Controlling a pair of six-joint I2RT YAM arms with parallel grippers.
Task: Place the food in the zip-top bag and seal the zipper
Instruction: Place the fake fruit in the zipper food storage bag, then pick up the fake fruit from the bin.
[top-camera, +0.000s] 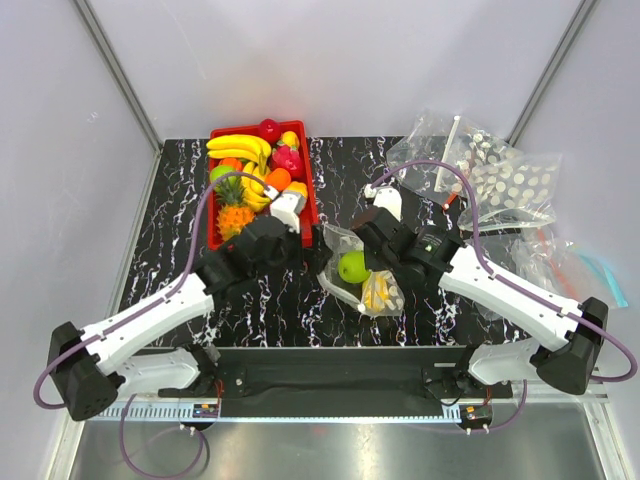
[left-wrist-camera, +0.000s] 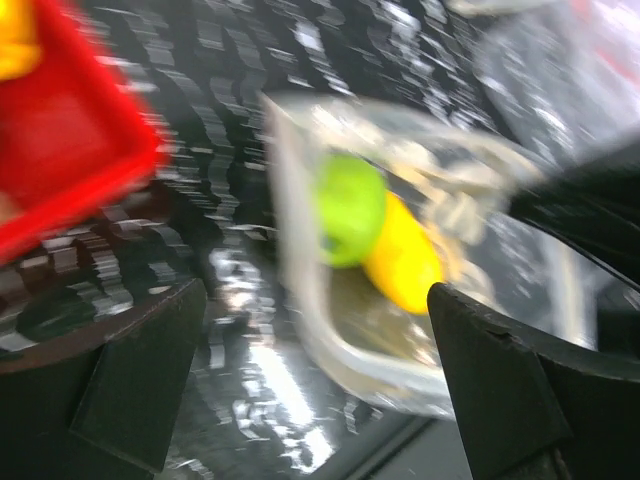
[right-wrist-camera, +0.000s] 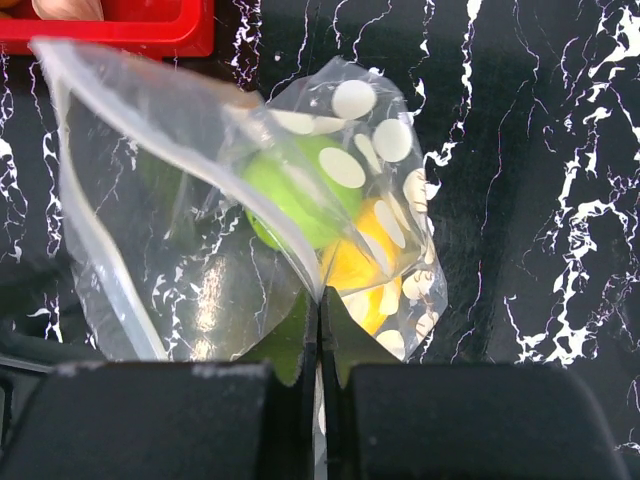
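Observation:
The dotted zip-top bag (top-camera: 362, 282) lies at the table's middle with its mouth open toward the left. A green apple (top-camera: 352, 266) and a yellow fruit (top-camera: 376, 293) sit inside it. My right gripper (top-camera: 350, 240) is shut on the bag's edge; in the right wrist view the gripper (right-wrist-camera: 320, 300) pinches the white zipper strip (right-wrist-camera: 180, 150) over the apple (right-wrist-camera: 295, 195). My left gripper (top-camera: 312, 245) is open and empty just left of the bag; in its blurred wrist view the gripper (left-wrist-camera: 315, 300) faces the mouth, apple (left-wrist-camera: 350, 210) and yellow fruit (left-wrist-camera: 400, 255). A banana bunch (top-camera: 238, 147) lies in the tray.
The red tray (top-camera: 213, 215) at the back left holds bananas, a pineapple (top-camera: 233, 213) and red and pink fruits. Spare clear bags (top-camera: 500, 180) are piled at the back right, more at the right edge (top-camera: 560, 265). Grey walls close in the table.

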